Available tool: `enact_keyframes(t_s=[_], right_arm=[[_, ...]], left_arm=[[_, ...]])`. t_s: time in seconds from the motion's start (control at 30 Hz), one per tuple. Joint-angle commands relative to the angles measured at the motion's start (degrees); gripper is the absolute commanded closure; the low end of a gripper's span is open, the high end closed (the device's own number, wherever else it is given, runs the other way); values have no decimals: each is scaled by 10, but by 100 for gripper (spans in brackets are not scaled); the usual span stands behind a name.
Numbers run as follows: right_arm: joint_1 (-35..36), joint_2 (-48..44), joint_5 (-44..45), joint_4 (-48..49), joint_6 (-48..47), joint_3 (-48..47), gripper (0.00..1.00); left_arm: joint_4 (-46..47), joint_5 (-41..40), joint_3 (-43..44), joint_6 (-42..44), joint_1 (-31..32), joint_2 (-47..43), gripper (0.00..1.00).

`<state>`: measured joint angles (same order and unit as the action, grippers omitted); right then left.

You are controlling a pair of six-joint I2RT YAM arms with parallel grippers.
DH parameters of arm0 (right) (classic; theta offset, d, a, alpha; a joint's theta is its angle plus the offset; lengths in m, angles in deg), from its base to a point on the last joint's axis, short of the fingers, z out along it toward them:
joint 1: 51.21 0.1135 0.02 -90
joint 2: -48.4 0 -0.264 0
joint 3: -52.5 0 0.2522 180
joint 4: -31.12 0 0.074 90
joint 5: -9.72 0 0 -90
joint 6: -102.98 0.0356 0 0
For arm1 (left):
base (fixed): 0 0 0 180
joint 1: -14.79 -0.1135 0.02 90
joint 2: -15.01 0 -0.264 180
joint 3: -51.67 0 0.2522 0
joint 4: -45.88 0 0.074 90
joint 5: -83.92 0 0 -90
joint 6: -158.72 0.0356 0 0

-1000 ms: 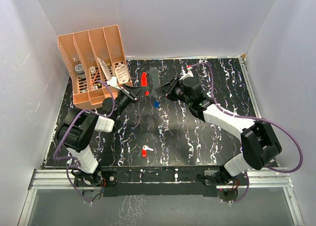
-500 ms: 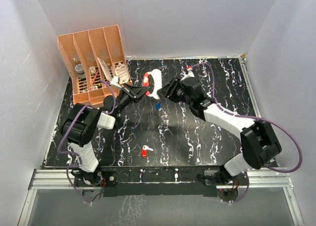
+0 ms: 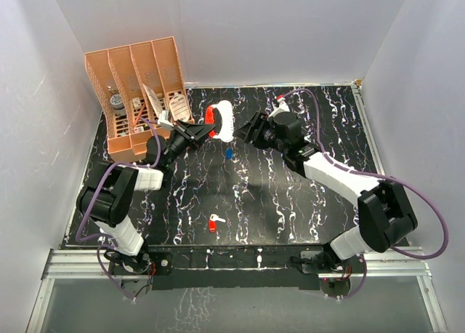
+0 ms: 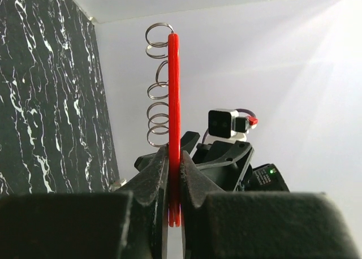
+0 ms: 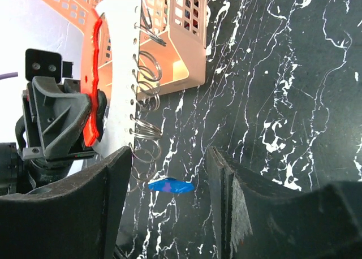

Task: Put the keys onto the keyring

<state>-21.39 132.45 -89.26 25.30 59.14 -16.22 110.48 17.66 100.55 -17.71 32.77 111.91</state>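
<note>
My left gripper (image 3: 197,131) is shut on the red strip (image 4: 173,100) of the keyring (image 3: 220,120) and holds it up on edge above the table. The whitish band (image 5: 120,67) carries a row of wire rings (image 5: 144,129). The blue key (image 5: 171,186) sits edge-on right at the lowest ring; whether it is threaded on I cannot tell. My right gripper (image 5: 169,163) is open, its fingers either side of that key without touching it. In the top view the blue key (image 3: 229,153) is just below the ring. The red key (image 3: 213,222) lies on the table near the front.
An orange slotted organizer (image 3: 138,93) with small items stands at the back left, close behind the left gripper. The black marbled table (image 3: 290,202) is walled in white on three sides. The right gripper (image 3: 245,131) faces the left one across the ring.
The right gripper's jaws have opened. The left gripper has closed on the red strip and swung the keyring slightly left. The blue key stays in about the same spot.
</note>
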Motion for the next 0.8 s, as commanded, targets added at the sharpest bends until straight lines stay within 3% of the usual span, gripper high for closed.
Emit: enact_keyframes(t_s=[0.0, 0.07, 0.17, 0.43, 0.77], right_arm=[[-3, -40, 20, -16, -79, -10, 47], [-3, -51, 28, -34, -110, -17, 49], [-3, -63, 29, -61, -148, -32, 61], [3, -66, -1, -88, -194, -63, 62], [64, -32, 20, -116, -233, -118, 61]], left_arm=[[-6, 12, 25, -54, -12, -39, 100], [-36, 11, 31, -47, -13, -48, 100], [-85, 7, 42, -30, -14, -61, 100], [-193, -6, 66, 3, -14, -84, 100], [-242, -26, 70, 16, -13, -96, 100]])
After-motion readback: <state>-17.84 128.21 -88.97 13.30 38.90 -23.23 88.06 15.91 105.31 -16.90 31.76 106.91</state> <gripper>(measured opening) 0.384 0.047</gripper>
